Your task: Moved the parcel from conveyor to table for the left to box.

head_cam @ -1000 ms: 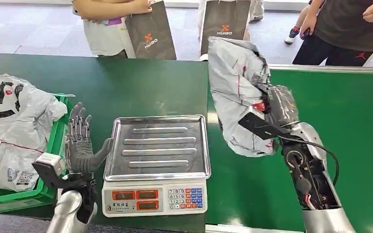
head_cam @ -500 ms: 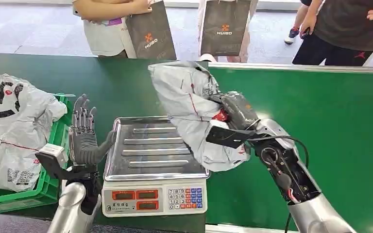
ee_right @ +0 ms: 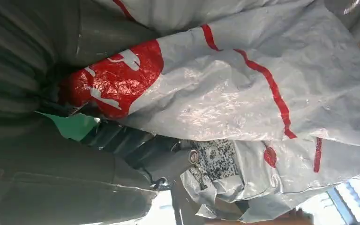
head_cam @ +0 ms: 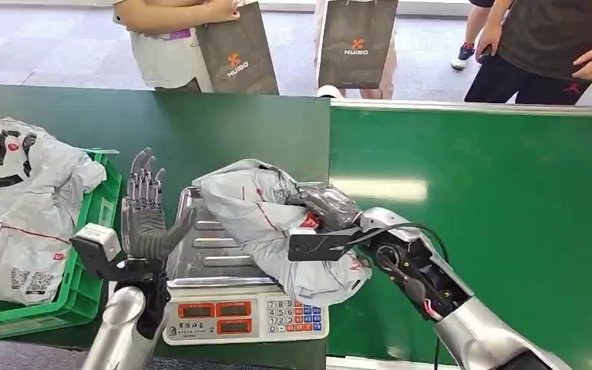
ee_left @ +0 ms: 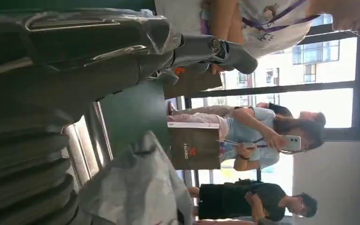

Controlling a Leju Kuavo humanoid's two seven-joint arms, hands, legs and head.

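Observation:
A crumpled grey parcel bag (head_cam: 266,220) with red markings lies on the steel pan of the scale (head_cam: 200,266), held by my right hand (head_cam: 325,206), whose fingers wrap it from the conveyor side. The right wrist view shows the same parcel (ee_right: 243,89) close up against my fingers (ee_right: 136,150). My left hand (head_cam: 145,216) stands upright just left of the scale, fingers spread, holding nothing; its thumb (ee_left: 215,49) is seen in the left wrist view, with the parcel (ee_left: 140,187) beyond it.
A green crate (head_cam: 92,231) at the left holds several grey parcels (head_cam: 23,200). The green conveyor belt (head_cam: 493,208) stretches to the right. People stand beyond the table, two carrying dark paper bags (head_cam: 235,50).
My right hand has carried the parcel leftward from over the conveyor and lowered it onto the scale pan. The left hand has shifted slightly towards the scale.

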